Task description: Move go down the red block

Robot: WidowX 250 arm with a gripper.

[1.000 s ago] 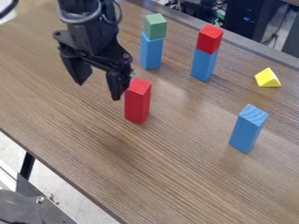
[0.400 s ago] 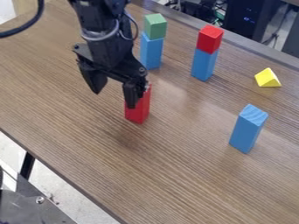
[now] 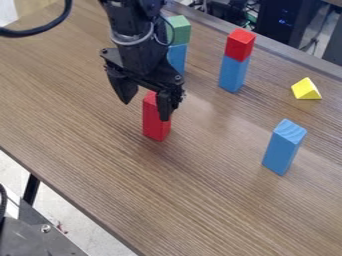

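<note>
Wood-grain table (image 3: 200, 210), dark equipment (image 3: 284, 20) behind its far edge. Gripper (image 3: 145, 111) is open, fingers spread, over the tall red block (image 3: 155, 131). Block stands upright left of center; right-hand finger overlaps it in view, contact unclear. Far side: green cube (image 3: 180, 30) on a blue block (image 3: 178, 56), partly behind the arm (image 3: 133, 47); right of that, red cube (image 3: 240, 45) on another blue block (image 3: 232, 74). Yellow wedge (image 3: 306, 90) far right, lone blue block (image 3: 282, 150) nearer.
</note>
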